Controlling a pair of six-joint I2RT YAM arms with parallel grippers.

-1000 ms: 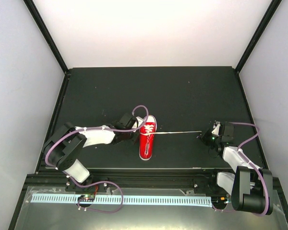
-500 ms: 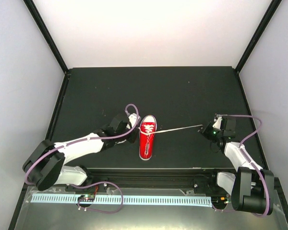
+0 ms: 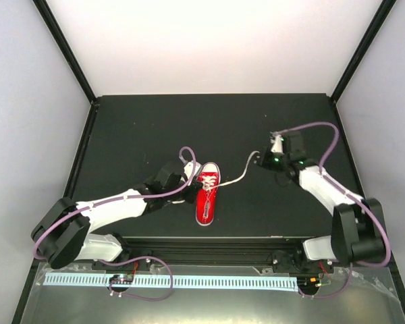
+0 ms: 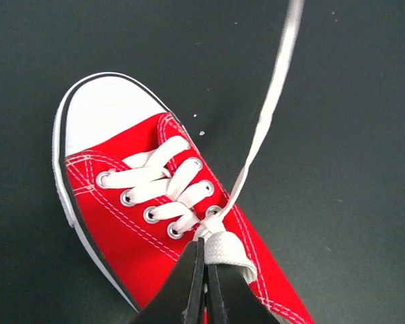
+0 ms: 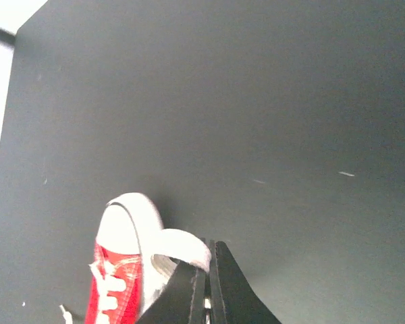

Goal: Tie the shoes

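Observation:
A small red sneaker [image 3: 207, 192] with a white toe cap lies on the black table, toe pointing away from the arms. It also shows in the left wrist view [image 4: 155, 223] and the right wrist view [image 5: 115, 270]. My left gripper [image 3: 187, 191] is at the shoe's left side, shut on a white lace [image 4: 226, 253] close to the top eyelets. My right gripper [image 3: 262, 160] is right of and beyond the shoe, shut on the other white lace [image 3: 237, 175], which curves slackly from the shoe to its fingers and loops over them [image 5: 182, 246].
The black table [image 3: 155, 128] is walled by white panels with black corner posts [image 3: 67, 54]. A front rail with a white strip [image 3: 169, 281] runs below the arm bases.
My right gripper has moved left and away from the arms, toward the shoe, so its lace went from taut and straight to slack and curved. The left arm stretched out flatter; its gripper stays at the shoe.

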